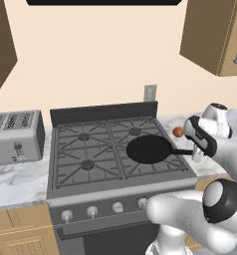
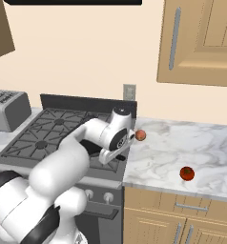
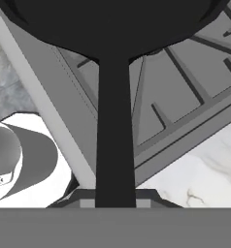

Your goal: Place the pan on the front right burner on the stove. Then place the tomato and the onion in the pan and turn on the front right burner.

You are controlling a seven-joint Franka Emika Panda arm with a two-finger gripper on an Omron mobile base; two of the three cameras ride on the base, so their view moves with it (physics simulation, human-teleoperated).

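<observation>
And here's the pan (image 1: 150, 149), sitting over the front right burner of the stove (image 1: 85, 149), its round black bowl on the near-right grate and its long thin handle reaching out to the right. The tool (image 1: 196, 152) is at the stove's right edge, pinching the pan's handle; in the hand view that handle (image 3: 115, 131) runs straight up from between the finger tips to the dark bowl, with the grate arms and the stove's grey rim beneath it. Over on the marble table (image 2: 182, 143) to the right of the stove, the onion (image 2: 140, 135) lies toward the far side, just beside the stove's right edge and close to the robot's wrist. The tomato (image 2: 187, 173) rests nearer the front edge, well apart from the onion. A silver toaster (image 1: 16, 135) stands on the table left of the stove, and round silver knobs (image 1: 92, 211) line the stove front.
</observation>
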